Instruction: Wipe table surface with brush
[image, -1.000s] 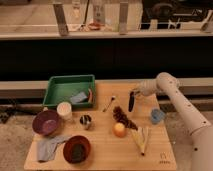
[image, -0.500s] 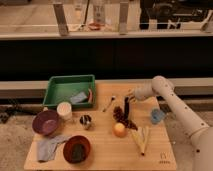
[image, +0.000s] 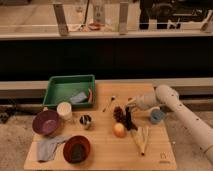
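Observation:
My gripper (image: 131, 106) reaches in from the right on a white arm (image: 170, 100), over the middle of the light tan table surface (image: 107, 155). It is shut on the black brush (image: 130, 120), which hangs down with its lower end at the tabletop. The brush stands just right of a dark reddish-brown cluster (image: 118, 113) and above-right of the orange ball (image: 119, 130).
A green tray (image: 56, 95) holding small items sits at the back left. A white cup (image: 64, 110), purple bowl (image: 46, 122), red bowl (image: 76, 148), blue cloth (image: 47, 147) and metal cup (image: 86, 120) stand on the left. A pale husk (image: 141, 139), blue cup (image: 157, 116) and spoon (image: 109, 103) lie near the gripper.
The gripper with the brush has moved left and toward the table's front, lowering the brush beside the dark cluster. Nothing else has moved.

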